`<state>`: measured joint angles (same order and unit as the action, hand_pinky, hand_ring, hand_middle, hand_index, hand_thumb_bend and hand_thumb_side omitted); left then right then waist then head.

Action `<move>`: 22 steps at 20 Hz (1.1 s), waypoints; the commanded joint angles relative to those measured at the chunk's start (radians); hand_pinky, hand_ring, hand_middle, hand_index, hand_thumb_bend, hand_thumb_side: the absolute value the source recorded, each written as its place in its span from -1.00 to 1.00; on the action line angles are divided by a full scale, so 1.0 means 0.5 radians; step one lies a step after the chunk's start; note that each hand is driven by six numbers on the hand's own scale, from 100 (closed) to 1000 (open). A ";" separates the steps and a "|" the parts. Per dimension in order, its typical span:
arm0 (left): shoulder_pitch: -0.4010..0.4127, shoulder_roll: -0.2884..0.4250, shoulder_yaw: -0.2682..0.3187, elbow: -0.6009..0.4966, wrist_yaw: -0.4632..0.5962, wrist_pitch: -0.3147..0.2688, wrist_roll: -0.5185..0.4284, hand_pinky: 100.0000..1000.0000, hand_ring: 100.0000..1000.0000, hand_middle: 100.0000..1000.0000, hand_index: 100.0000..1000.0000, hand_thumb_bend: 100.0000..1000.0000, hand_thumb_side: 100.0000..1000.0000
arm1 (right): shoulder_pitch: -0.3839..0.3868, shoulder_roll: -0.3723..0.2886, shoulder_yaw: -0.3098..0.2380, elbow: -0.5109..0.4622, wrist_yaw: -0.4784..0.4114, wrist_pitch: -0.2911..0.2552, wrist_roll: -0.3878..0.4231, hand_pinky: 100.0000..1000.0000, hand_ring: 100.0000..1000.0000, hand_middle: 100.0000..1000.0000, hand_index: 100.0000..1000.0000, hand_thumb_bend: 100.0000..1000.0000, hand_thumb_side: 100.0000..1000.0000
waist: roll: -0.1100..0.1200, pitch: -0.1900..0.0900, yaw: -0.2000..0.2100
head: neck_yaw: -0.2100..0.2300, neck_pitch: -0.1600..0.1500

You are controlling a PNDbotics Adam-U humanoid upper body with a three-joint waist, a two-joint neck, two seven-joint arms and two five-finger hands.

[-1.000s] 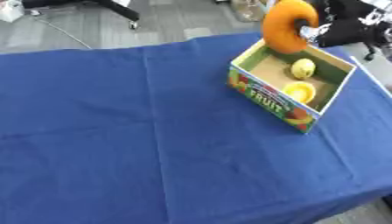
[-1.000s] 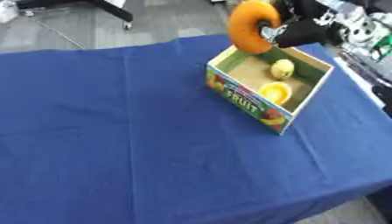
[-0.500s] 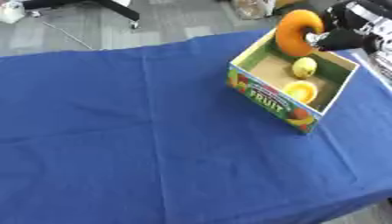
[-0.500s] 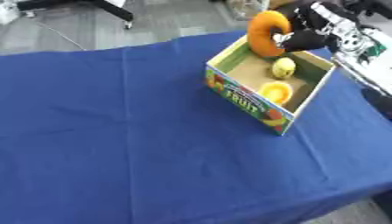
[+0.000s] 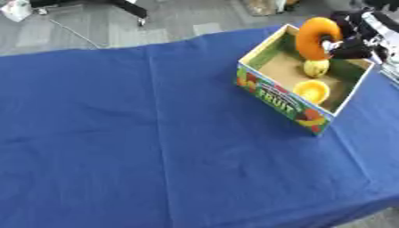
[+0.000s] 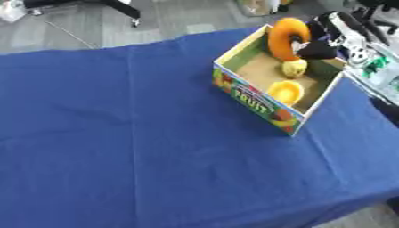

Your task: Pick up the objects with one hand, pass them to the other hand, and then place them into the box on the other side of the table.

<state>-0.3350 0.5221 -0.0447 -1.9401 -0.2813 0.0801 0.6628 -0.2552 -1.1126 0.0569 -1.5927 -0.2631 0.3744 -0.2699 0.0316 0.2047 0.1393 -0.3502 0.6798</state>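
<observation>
Blue cloth-covered table (image 5: 140, 133), with one open cardboard fruit box printed "FRUIT" (image 5: 282, 103) near its far right corner.

One round orange fruit is held over the far end of the box interior. Its underside is well above the box floor.

Right hand (image 6: 319, 43), black, comes in from the upper right. Its fingers are curled at the orange's right side and grip it around its outside.

Inside the box, two other items: one small yellow lemon-like fruit (image 5: 315, 67) below the orange, with a clear gap between them, and one yellow-orange cup-shaped piece (image 5: 310, 90) nearer the front wall. Total count in or over the box: three.

Left hand shows in neither view.

Against the frames one second back: the orange was held high above the box's far rim, and now it is lower, but still above the box. The two yellow items have not shifted relative to the box.
</observation>
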 commanded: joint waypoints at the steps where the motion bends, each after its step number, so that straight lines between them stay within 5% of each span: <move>1: -0.012 0.063 0.037 -0.040 0.003 0.001 0.016 0.46 0.18 0.18 0.40 0.18 0.00 | -0.033 -0.043 0.004 0.031 0.061 0.005 -0.011 0.22 0.32 -0.18 0.05 -1.00 -1.00 | 0.022 0.004 0.009 | -0.013 -0.026; 7: -0.009 0.062 0.040 -0.033 0.005 0.006 0.018 0.46 0.19 0.19 0.40 0.17 0.01 | -0.033 -0.029 0.032 0.065 0.169 0.029 0.011 0.28 0.47 0.16 0.41 -0.87 -1.00 | 0.031 0.010 0.020 | -0.016 -0.026; 9: -0.006 0.063 0.043 -0.031 0.005 0.008 0.019 0.46 0.19 0.19 0.40 0.17 0.00 | -0.033 -0.024 0.036 0.076 0.197 0.043 0.020 0.32 0.56 0.37 0.59 -0.68 -0.94 | 0.034 0.011 0.023 | -0.014 -0.025; 10: -0.004 0.064 0.044 -0.030 0.004 0.009 0.019 0.46 0.19 0.19 0.40 0.17 0.00 | -0.032 -0.025 0.040 0.078 0.215 0.049 0.035 0.37 0.68 0.51 0.67 -0.44 -0.74 | 0.035 0.012 0.023 | -0.013 -0.024; 11: -0.002 0.065 0.045 -0.029 0.002 0.011 0.019 0.46 0.20 0.20 0.41 0.17 -0.01 | -0.031 -0.027 0.042 0.076 0.239 0.056 0.056 0.40 0.71 0.54 0.70 -0.34 -0.70 | 0.036 0.012 0.022 | -0.013 -0.021; 12: -0.001 0.066 0.047 -0.029 -0.001 0.013 0.017 0.46 0.20 0.20 0.41 0.17 -0.01 | -0.030 -0.030 0.040 0.071 0.276 0.063 0.072 0.47 0.76 0.60 0.76 -0.02 -0.58 | 0.036 0.012 0.021 | -0.012 -0.020; 14: 0.002 0.067 0.049 -0.027 -0.007 0.017 0.014 0.46 0.20 0.21 0.41 0.18 -0.01 | -0.029 -0.036 0.032 0.056 0.390 0.091 0.092 0.52 0.83 0.69 0.83 0.18 -0.47 | 0.036 0.012 0.018 | -0.010 -0.016; 18: 0.005 0.069 0.057 -0.032 -0.015 0.016 0.024 0.46 0.20 0.20 0.41 0.19 -0.03 | -0.031 -0.037 0.002 0.023 0.524 0.165 0.130 0.54 0.93 0.83 0.98 0.28 -0.42 | 0.035 0.008 0.009 | -0.004 -0.009; 22: 0.007 0.067 0.065 -0.035 -0.022 0.016 0.041 0.46 0.20 0.20 0.41 0.17 -0.03 | -0.037 -0.032 -0.030 -0.017 0.450 0.201 0.149 0.50 0.93 0.83 0.98 0.13 -0.47 | 0.034 0.003 0.000 | 0.004 -0.014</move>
<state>-0.3252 0.5221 -0.0276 -1.9401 -0.2899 0.0884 0.6781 -0.2633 -1.0963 0.0636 -1.5828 -0.0308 0.4680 -0.1960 0.0408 0.2105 0.1399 -0.3513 0.6758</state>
